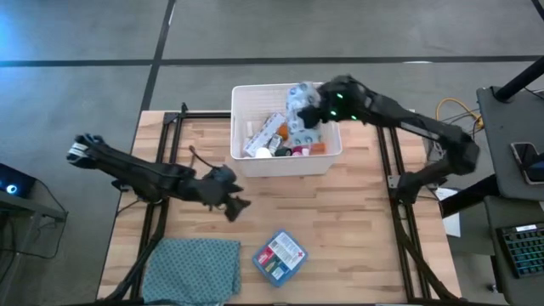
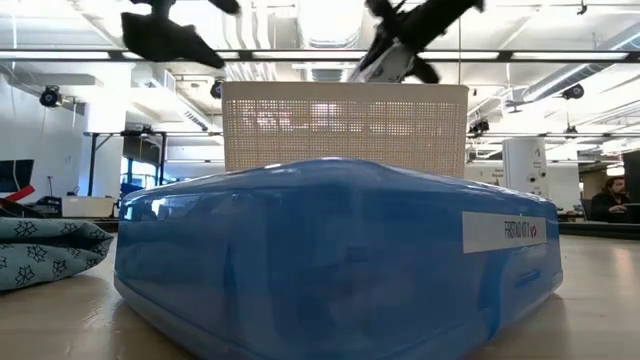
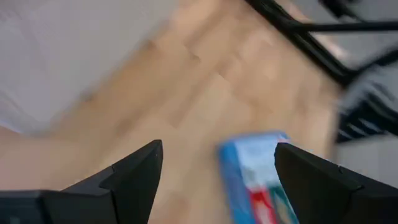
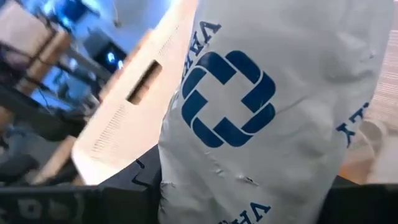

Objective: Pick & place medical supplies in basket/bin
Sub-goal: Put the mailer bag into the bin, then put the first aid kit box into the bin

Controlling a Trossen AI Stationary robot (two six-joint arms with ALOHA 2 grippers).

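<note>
The white bin (image 1: pixel 327 163) stands at the table's far middle with several supplies inside, among them a white and orange box (image 1: pixel 265 132) and small bottles (image 1: pixel 293 150). My right gripper (image 1: pixel 313 110) is over the bin's far right part, letting go of a grey-white wipes pack (image 4: pixel 249 112) printed with a blue cross mark. The blue first-aid box (image 1: pixel 279 255) lies flat on the table near the front edge. My left gripper (image 1: pixel 236 204) is open and empty above the table, between the bin and the blue box (image 3: pixel 255 177). My right gripper is releasing the wipes pack (image 1: pixel 299 98) above the bin's rim (image 2: pixel 345 88), clear of the things inside. The pack fills the right wrist view and hides the fingertips, so I cannot tell which part they are on.
A teal patterned folded cloth (image 1: pixel 195 268) lies at the near left of the table, left of the blue box. Black frame rails (image 1: pixel 161 153) run along the table's left and right sides. Bare wood (image 1: pixel 357 229) lies between the bin and the front edge.
</note>
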